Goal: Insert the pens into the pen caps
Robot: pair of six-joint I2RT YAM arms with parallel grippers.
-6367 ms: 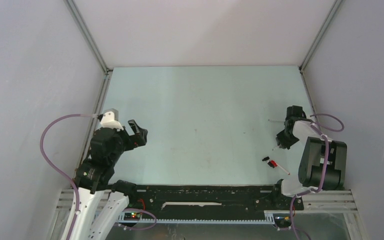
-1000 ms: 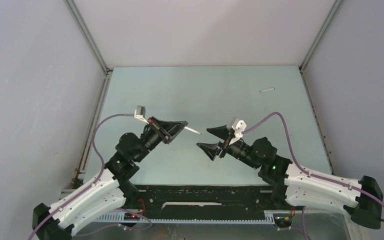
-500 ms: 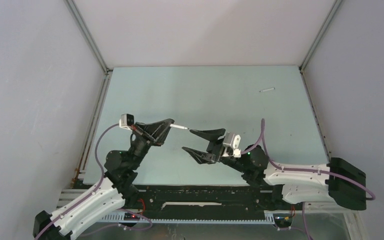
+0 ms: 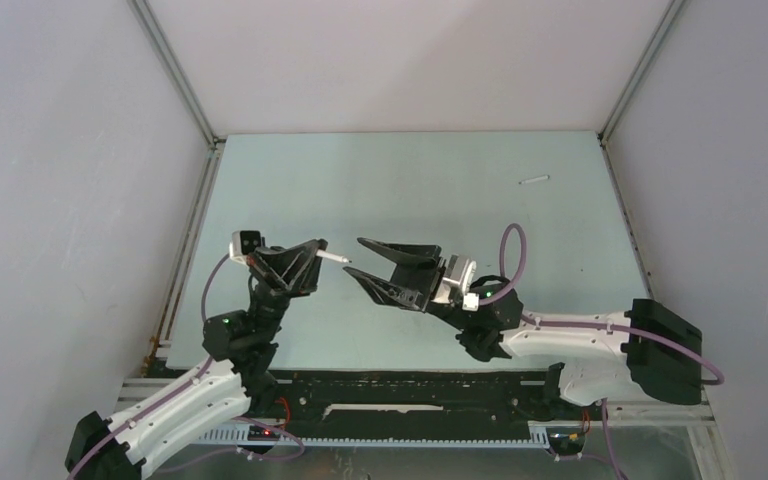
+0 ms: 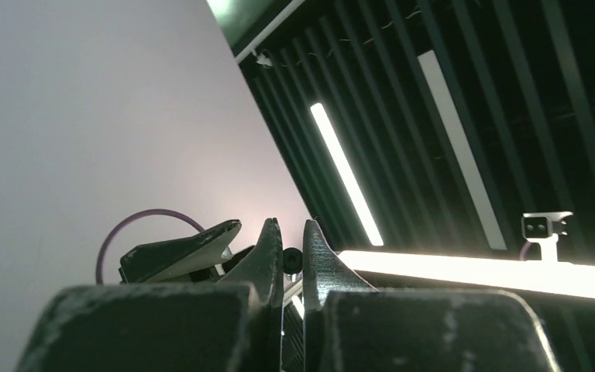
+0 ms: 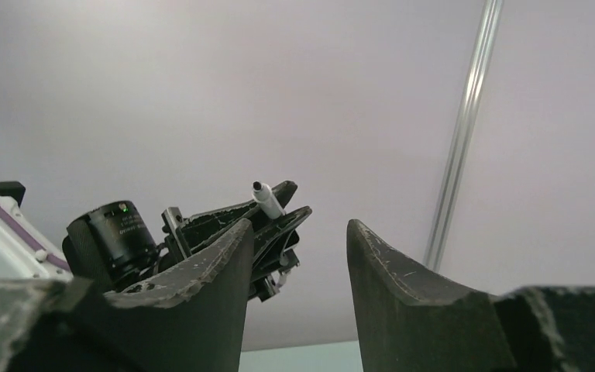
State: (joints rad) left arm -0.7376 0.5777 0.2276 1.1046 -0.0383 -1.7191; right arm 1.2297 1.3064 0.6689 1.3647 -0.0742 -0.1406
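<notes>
Pen (image 4: 335, 258) now nearer right gripper (image 4: 352, 257)

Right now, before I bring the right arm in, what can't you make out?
Pen: barrel mostly hidden inside the left fingers, top view; left wrist view shows only a dark end between them.
Pen tip, right wrist view: dark, too small to tell cap from nib.
White stick on the far table, top view: too small to identify.
Table under the right arm, top view: covered.
</notes>
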